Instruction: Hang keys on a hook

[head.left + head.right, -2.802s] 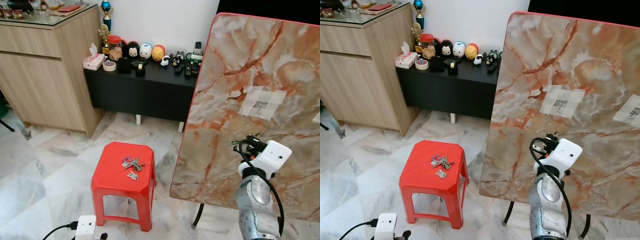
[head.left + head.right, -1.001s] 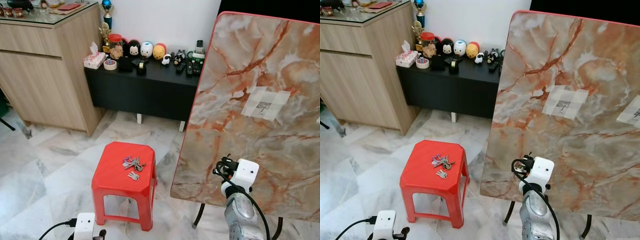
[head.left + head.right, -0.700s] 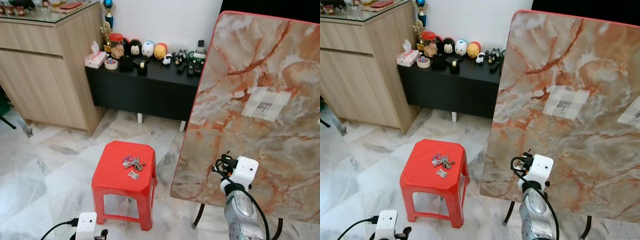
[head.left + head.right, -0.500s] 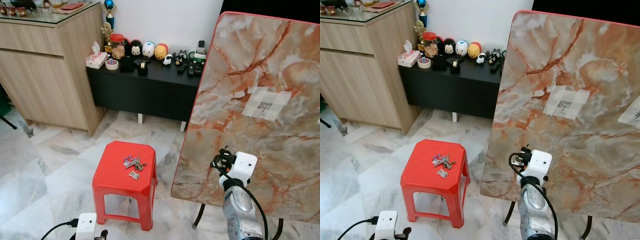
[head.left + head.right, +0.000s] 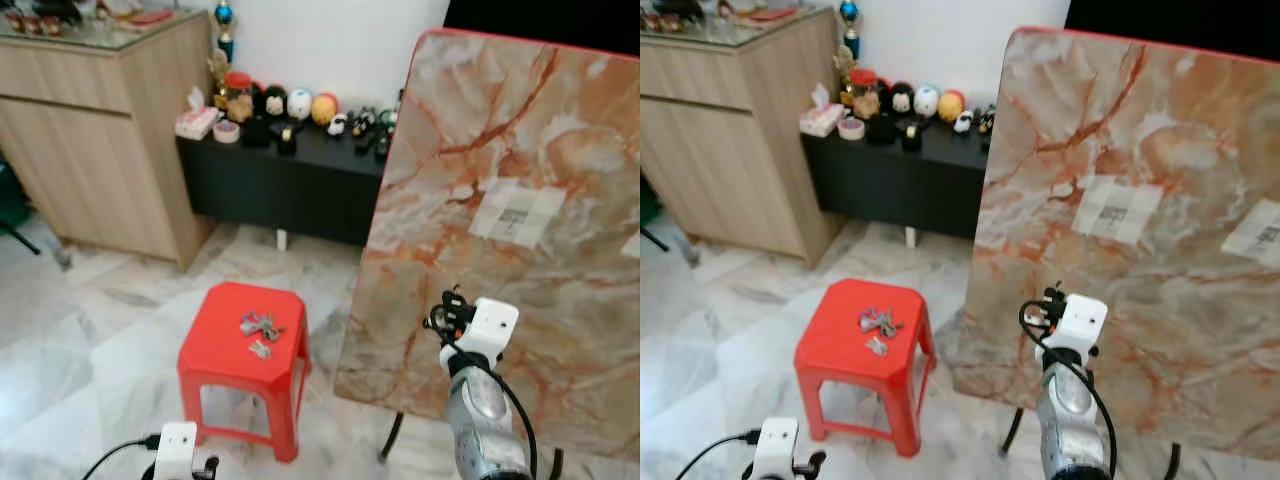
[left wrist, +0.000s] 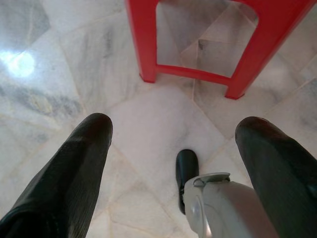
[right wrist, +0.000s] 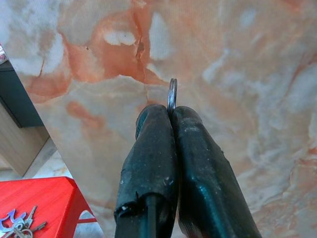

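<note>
A bunch of keys (image 5: pixel 258 327) lies on top of a red plastic stool (image 5: pixel 220 365). To its right stands a tilted marble-patterned board (image 5: pixel 520 130) with a small hook on a white taped patch (image 5: pixel 518 213); a second patch (image 5: pixel 1260 232) sits further right. My right gripper (image 5: pixel 447 312) is raised in front of the board's lower part, below the hook. In the right wrist view it (image 7: pixel 171 111) is shut on a thin metal key ring (image 7: pixel 172 94) that sticks up between the fingertips. My left gripper (image 6: pixel 174 124) hangs open over the floor beside the stool's legs (image 6: pixel 148 44).
A low black sideboard (image 5: pixel 280 185) with figurines and remotes stands against the back wall, and a wooden cabinet (image 5: pixel 90 130) is at the left. The board's dark stand legs (image 5: pixel 392 438) reach the marble floor (image 5: pixel 100 340) right of the stool.
My right gripper is lower on the board than 2.8 s ago and slightly further left. The head view has shifted and blurred a little. The keys on the stool have not moved.
</note>
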Controlling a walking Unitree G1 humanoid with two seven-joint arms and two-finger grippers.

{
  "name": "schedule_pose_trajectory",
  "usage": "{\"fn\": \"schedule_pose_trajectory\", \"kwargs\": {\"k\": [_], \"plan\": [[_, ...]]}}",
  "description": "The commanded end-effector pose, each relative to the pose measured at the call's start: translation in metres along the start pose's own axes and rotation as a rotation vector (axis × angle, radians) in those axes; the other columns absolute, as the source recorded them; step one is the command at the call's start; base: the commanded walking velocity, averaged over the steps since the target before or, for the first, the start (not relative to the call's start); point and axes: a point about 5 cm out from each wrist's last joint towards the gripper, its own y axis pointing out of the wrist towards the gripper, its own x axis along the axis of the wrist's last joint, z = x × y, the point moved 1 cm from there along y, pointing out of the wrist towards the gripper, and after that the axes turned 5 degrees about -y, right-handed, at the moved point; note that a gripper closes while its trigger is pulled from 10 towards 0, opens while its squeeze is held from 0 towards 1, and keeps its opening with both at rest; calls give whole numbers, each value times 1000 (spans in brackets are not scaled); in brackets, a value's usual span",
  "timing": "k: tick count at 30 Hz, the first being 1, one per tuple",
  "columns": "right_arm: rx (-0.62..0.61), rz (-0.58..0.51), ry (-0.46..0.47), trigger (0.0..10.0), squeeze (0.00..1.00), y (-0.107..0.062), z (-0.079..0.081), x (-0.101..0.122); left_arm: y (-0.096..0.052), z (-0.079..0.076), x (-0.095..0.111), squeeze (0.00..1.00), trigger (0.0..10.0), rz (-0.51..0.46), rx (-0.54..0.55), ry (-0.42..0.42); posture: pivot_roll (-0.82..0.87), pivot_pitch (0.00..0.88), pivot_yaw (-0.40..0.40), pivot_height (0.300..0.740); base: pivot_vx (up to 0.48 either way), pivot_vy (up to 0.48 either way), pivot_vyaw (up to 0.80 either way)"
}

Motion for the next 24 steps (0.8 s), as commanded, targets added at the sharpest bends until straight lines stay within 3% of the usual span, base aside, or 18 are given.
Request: {"fn": "schedule_pose_trajectory", "kwargs": {"k": [1, 5, 10, 24], "plan": [[-27, -74, -37, 10000, 0, 5, -3, 18, -1, -3, -3, 0, 10000, 3, -4, -2, 100, 0, -104, 740, 0, 0, 0], [-89, -119, -59, 10000, 0, 9, -10, 30, -1, -3, -3, 0, 10000, 4, -3, -4, 101, 0, -106, 740, 0, 0, 0], [-292, -144, -106, 10000, 0, 15, -30, 47, -1, -3, -2, 0, 10000, 3, 1, -10, 103, 0, -110, 740, 0, 0, 0], [-422, -218, -336, 10000, 0, 20, -38, 72, -1, -4, -4, 0, 10000, 9, 4, -17, 101, 0, -113, 740, 0, 0, 0]]}}
